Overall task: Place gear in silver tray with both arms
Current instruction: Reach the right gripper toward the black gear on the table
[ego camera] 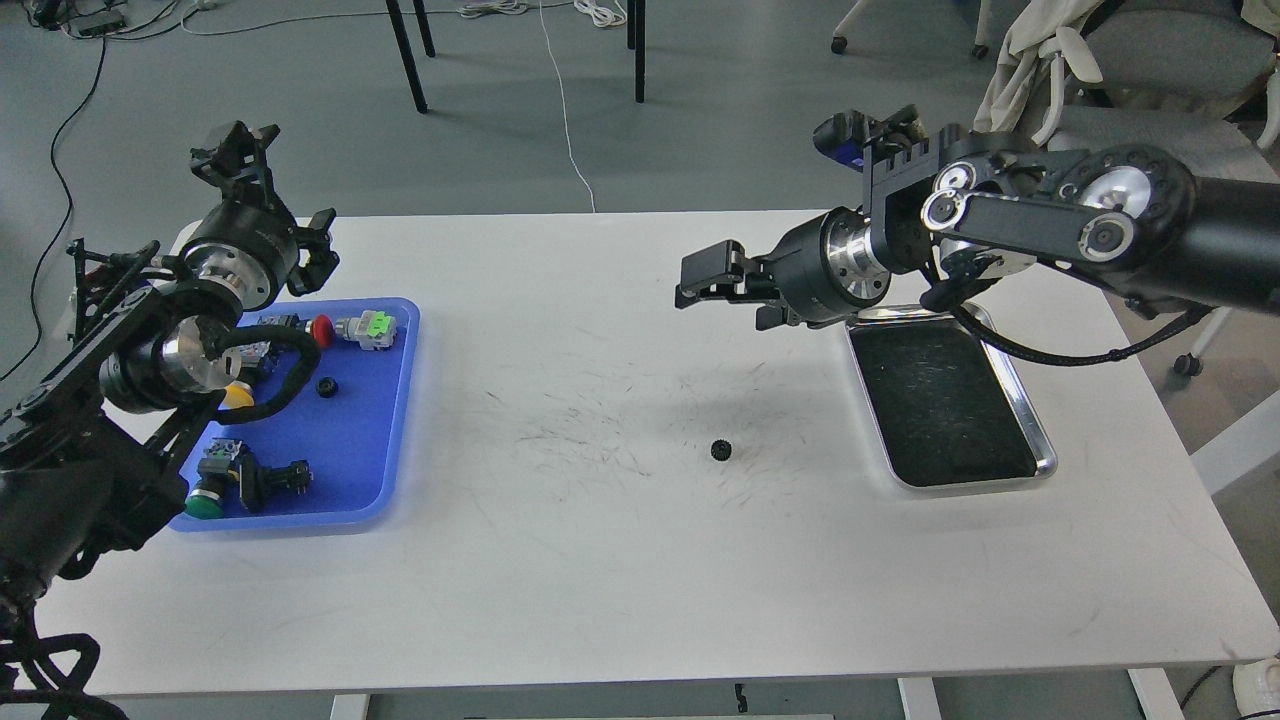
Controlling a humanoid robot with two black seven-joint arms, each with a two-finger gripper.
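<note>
A small black gear (720,450) lies on the white table (620,560), near the middle, among dark scuff marks. The silver tray (1043,452), with a dark scratched bottom, lies to its right with nothing in it. My right gripper (698,281) points left, raised above the table beyond the gear and just left of the tray's far end. It is seen side-on, so its fingers cannot be told apart. My left gripper (277,188) is open and empty, pointing up above the far left corner of the table.
A blue plastic tray (360,470) at the left holds several push buttons, switches and a second small black gear (326,387). My left arm lies over its left side. Chairs and cables stand on the floor beyond the table.
</note>
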